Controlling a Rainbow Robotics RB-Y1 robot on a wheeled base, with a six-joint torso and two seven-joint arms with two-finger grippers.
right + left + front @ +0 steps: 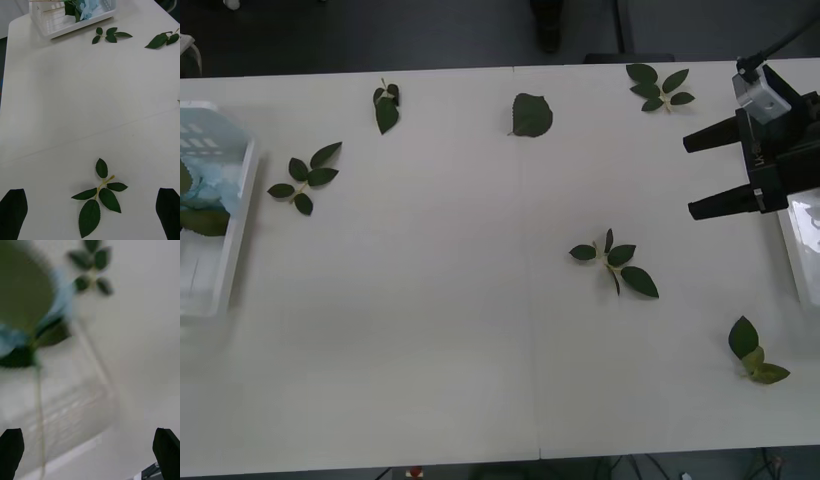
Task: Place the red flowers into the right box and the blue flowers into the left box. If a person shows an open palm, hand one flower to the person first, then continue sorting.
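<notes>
Resting inside shallow white plastic left box [240, 215] at table [480, 330] edge: pale-blue hydrangea blue flowers [210, 185]. Looked light, soft, floppy; thin stem [37, 397] judged best hold. Left gripper [89, 452] released above that box. Right gripper [715, 170] released, far across table, beside right box [802, 250].

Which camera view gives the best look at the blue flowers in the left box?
The right wrist view: the blue flowers lie sharp inside the left box. The front view cuts them at its edge; the left wrist view shows them close but blurred.
</notes>
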